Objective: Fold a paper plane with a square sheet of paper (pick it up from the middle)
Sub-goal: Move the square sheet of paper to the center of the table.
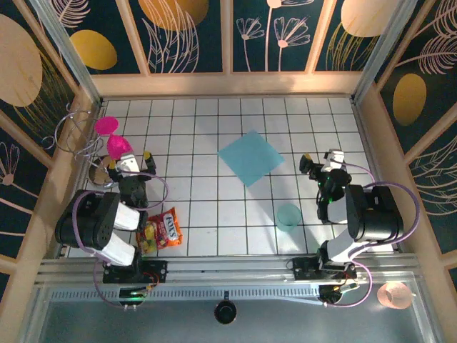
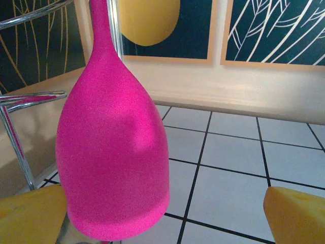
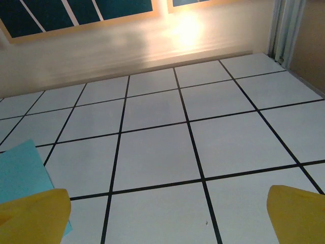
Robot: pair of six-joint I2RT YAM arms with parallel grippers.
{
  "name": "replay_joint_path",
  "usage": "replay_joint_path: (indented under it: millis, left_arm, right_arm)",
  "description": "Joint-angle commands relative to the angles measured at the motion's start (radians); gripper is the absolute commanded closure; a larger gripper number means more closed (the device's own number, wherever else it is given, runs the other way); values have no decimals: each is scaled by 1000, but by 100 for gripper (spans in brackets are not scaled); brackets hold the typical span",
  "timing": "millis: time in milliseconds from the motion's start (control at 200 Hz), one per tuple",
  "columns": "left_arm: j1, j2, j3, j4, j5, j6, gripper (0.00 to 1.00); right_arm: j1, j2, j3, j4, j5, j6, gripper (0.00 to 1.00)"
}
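Observation:
The square sheet of paper (image 1: pixel 250 157) is light blue and lies flat on the white tiled table, turned like a diamond, a little behind the centre. It is unfolded, so there is no paper plane in view. One corner of the sheet (image 3: pixel 20 170) shows at the left of the right wrist view. My left gripper (image 1: pixel 128 158) is open at the table's left side, far from the sheet. Close in front of its yellow fingertips (image 2: pixel 30 213) hangs a pink goblet-shaped thing (image 2: pixel 111 152). My right gripper (image 1: pixel 325 163) is open to the right of the sheet, over bare tiles, with nothing between its fingertips (image 3: pixel 299 213).
A translucent teal cup (image 1: pixel 288 216) stands in front of the sheet on the right. A red and yellow snack bag (image 1: pixel 161 230) lies near the left arm's base. A wire rack (image 1: pixel 71 132) and pink pieces (image 1: pixel 107 126) crowd the left edge. Wooden walls surround the table.

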Motion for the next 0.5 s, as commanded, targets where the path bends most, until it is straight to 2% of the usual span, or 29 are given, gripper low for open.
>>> replay_joint_path:
  millis: [0, 496]
  left_arm:
    - [7, -10, -1, 15, -12, -16, 1]
    - [8, -10, 10, -9, -12, -22, 1]
  right_arm:
    - [9, 5, 11, 56, 25, -16, 1]
    - [5, 5, 13, 54, 18, -15, 1]
